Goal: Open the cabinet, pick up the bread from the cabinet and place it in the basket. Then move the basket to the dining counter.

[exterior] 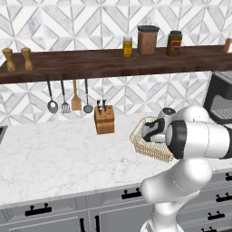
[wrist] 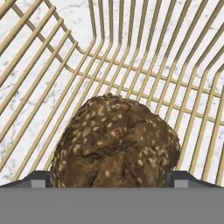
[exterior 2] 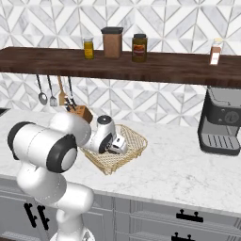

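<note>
Rough, seeded matt bread (wrist: 116, 142) lies in a pale gold wire-mesh basket (wrist: 52, 57).

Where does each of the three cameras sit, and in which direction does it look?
Left base view: behind the arm on its left, facing the wall shelf; the arm rises lower right, end effector in the basket.
Right base view: behind on the right; the arm rises lower left over the same basket.
Hand view: on the hand, looking into the basket at the bread.
Both base views share the knife block.
</note>
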{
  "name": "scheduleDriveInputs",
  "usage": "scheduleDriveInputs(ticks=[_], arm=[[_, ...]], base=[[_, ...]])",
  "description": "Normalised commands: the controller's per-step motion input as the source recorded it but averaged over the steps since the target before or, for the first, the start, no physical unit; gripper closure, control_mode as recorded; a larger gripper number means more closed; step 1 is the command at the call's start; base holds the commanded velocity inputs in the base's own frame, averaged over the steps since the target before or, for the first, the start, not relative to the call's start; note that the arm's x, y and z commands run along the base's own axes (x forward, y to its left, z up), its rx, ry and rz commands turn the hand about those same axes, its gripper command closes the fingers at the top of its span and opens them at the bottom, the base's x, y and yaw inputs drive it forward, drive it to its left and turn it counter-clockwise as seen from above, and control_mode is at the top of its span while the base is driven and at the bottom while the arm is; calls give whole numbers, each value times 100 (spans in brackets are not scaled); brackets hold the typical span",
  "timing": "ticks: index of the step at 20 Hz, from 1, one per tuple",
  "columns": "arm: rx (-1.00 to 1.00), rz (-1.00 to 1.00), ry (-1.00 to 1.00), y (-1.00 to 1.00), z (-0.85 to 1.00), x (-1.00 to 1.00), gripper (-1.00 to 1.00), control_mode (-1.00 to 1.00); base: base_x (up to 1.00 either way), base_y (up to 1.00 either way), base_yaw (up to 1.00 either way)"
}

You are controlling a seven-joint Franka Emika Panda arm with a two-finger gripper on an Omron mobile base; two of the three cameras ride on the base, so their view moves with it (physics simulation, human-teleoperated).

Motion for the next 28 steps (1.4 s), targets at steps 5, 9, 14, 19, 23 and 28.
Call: scheduleDriveInputs(ticks=[5, 9, 14, 19, 23, 28], arm=[[-3, 0, 0, -4, -17, 16, -100, -100], [-2, 0, 0, -10, -16, 34, -100, -100], [-1, 0, 0, -31, -2, 60, -100, -100], [-3, 0, 0, -54, 0, 29, -100, -100], [-5, 0, 0, -62, 0, 18, -100, -100], [-6, -1, -4, -45, 5, 7, -100, -100]], base=[[0, 0, 0], [0, 0, 0], [0, 0, 0], [0, 0, 0], [0, 0, 0], [0, 0, 0]])
